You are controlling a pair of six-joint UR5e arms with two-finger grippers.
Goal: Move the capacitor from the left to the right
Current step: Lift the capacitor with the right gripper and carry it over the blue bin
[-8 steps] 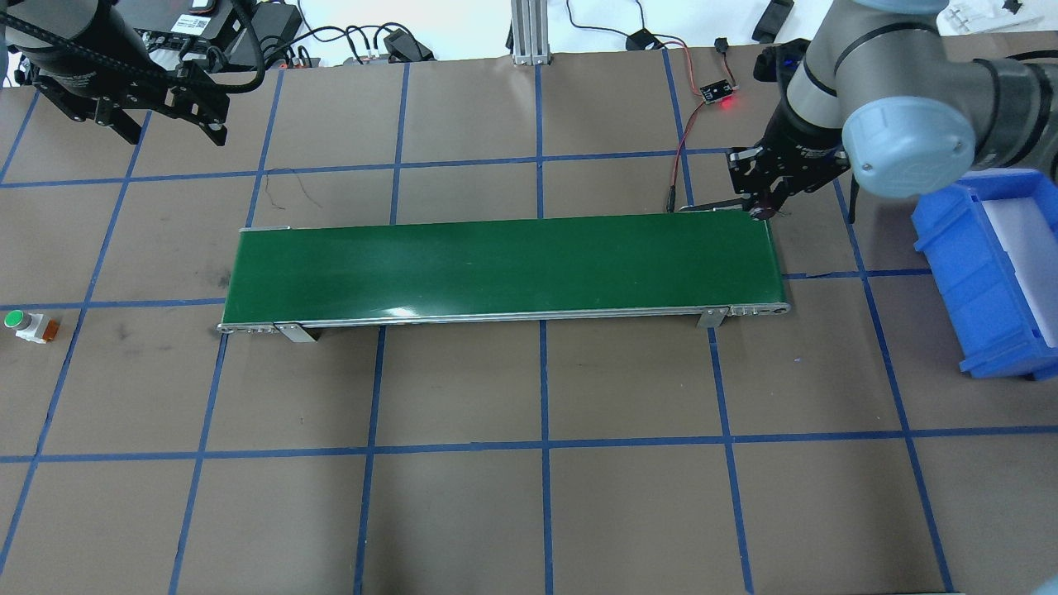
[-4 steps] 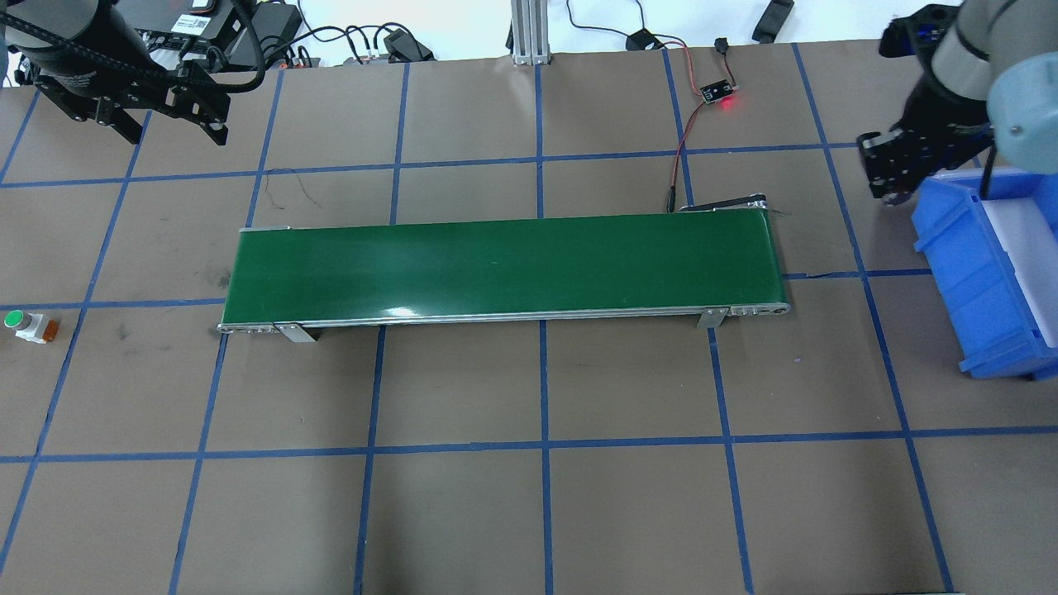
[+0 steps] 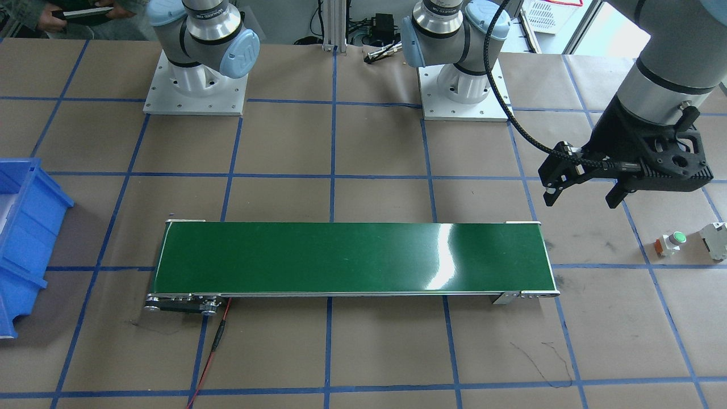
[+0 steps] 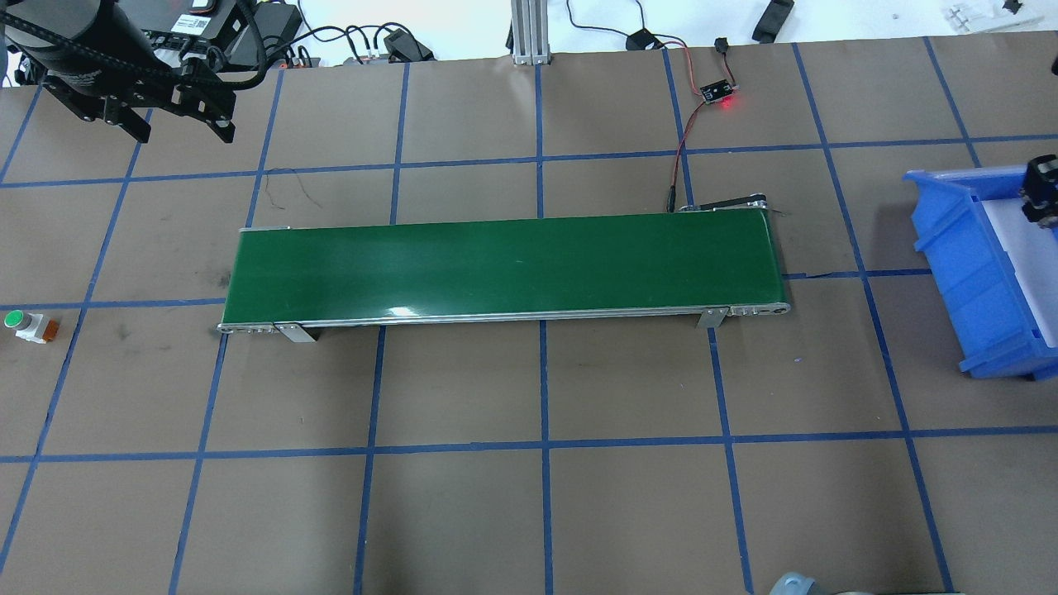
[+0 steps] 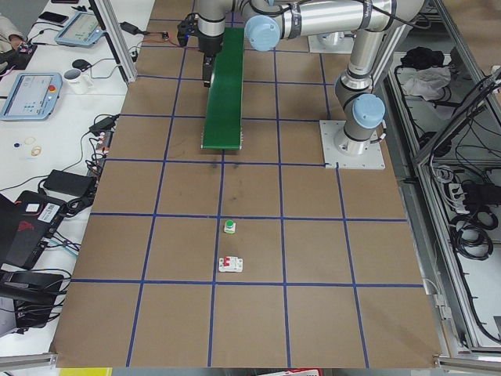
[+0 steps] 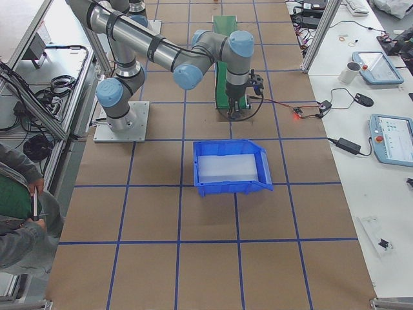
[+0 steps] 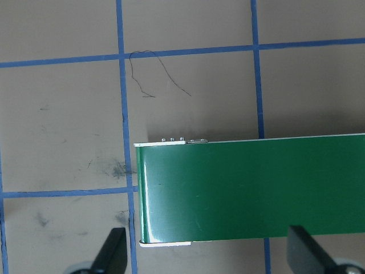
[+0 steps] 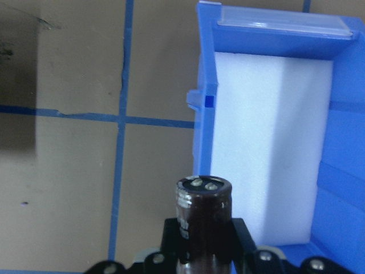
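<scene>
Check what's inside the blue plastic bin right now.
Only a white foam liner shows inside the blue plastic bin. The dark cylindrical capacitor is gripped in the right tool, not dropped in; together they cover part of the liner.

The overhead view's right edge cuts off the right pincer (image 4: 1043,192) and the blue plastic bin (image 4: 950,248); the pincer hides the lower part of the dark brown cylindrical capacitor (image 8: 203,205).

blue bin (image 4: 959,248) open on top, white foam floor (image 8: 268,148) bare, bin's side wall (image 8: 205,68) close beside held capacitor (image 8: 203,211), brown table (image 4: 843,248) open between bin and conveyor (image 4: 504,268), wired sensor board (image 4: 717,91) past conveyor's far right corner, push button (image 4: 15,320) and white block (image 3: 714,240) off its left end
</scene>
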